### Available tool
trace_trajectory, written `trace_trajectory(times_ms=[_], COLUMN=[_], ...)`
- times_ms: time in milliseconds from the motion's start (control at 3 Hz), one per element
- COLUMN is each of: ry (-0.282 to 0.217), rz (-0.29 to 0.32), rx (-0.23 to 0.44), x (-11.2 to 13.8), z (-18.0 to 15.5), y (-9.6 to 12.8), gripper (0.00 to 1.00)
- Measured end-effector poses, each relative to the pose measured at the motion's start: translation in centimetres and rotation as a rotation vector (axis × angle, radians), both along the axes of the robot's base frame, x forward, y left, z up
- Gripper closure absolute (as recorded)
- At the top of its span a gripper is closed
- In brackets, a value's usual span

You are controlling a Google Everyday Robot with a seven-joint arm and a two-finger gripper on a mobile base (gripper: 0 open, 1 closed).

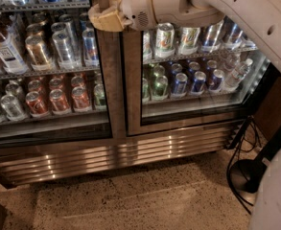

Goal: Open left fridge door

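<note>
— Left fridge door (110, 90)?
— Left half of the frame. Tall glass pane in a brushed-steel frame, with a dark gasket edge inside. Shut, pressed flush against the right door (133, 80) at centre frame.

— And the fridge (116, 155) itself?
— Wide, stainless, two doors. Ribbed steel grille along the base, catching light in bright streaks. Standing on a speckled floor (145, 195).

— Behind the left pane?
— Wire shelves. A bottle (3, 44) of dark drink at the far left of the middle shelf, beside tall silver cans (63, 44). Below those, a row of red cans (58, 99).

— Behind the right pane?
— Pale cans (165, 35) on the upper shelf. Blue and green cans (178, 80) on the one below, with clear bottles (236, 73) toward the right edge.

— Hand (100, 17)?
— Upper centre-left of the frame, tan, at the end of the white arm (236, 8) reaching in from the upper right. Right at the steel stile of the left door, up near the top shelf. Spread or pressed together: cannot tell. Touching the steel or just short of it: cannot tell either.

— Anything else?
— Black cable (236, 147) at lower right, running down to a dark round base (243, 176).
</note>
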State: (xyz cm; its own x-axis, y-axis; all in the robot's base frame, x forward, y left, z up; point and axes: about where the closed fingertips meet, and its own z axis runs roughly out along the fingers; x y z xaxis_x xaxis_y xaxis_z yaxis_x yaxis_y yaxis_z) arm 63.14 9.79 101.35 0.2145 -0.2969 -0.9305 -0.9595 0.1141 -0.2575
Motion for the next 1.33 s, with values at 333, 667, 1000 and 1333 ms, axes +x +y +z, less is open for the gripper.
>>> trace_trajectory(times_ms=[333, 667, 1000, 1333], ry=[0.004, 0.006, 0.001, -0.003], rz=[0.003, 0.008, 0.023, 0.033], rx=[-0.007, -0.010, -0.014, -0.018], x=[-0.1, -0.4, -1.0, -1.4], z=[0.0, 0.0, 0.1, 0.0], y=[0.0, 0.0, 0.0, 0.0], gripper=[1.00, 1.00, 1.00, 1.00])
